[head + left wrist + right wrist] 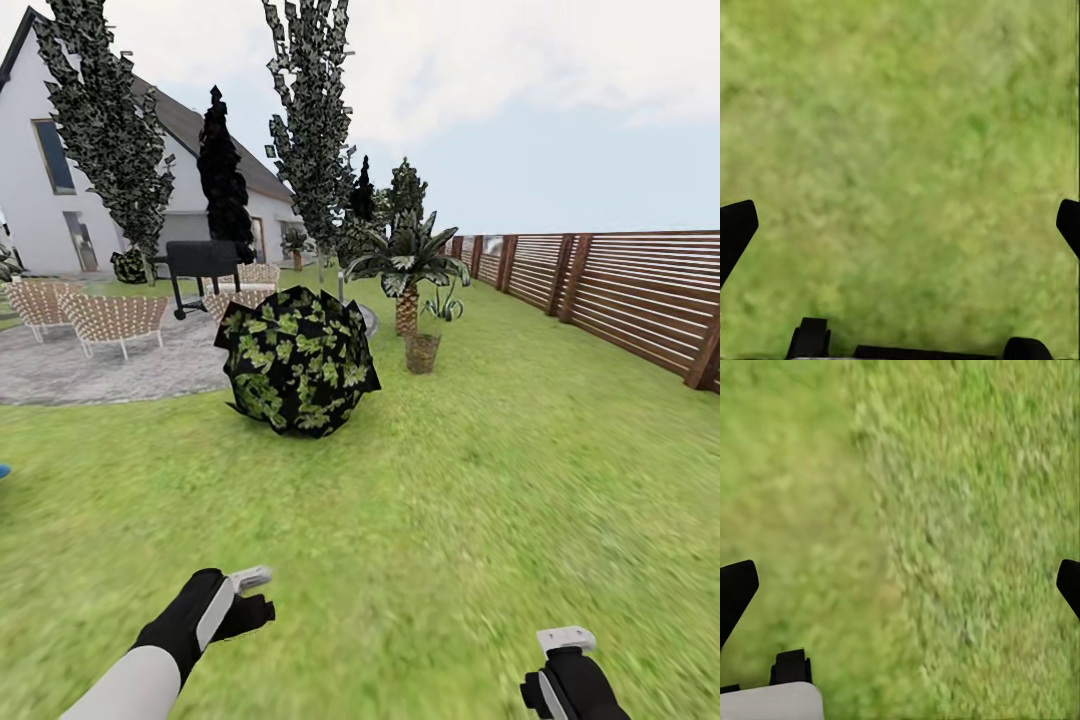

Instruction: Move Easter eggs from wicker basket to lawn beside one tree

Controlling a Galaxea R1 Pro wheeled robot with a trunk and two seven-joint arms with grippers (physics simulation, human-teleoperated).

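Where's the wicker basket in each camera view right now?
Head view: wicker basket right of centre, on the lawn by the short palm.
Left wrist view: grass beneath the open left claw.
Right wrist view: grass beneath the open right claw.
Shared landmark: the lawn.

Bright, even daylight; lawn [480,480] blurred, softest in both wrist views.
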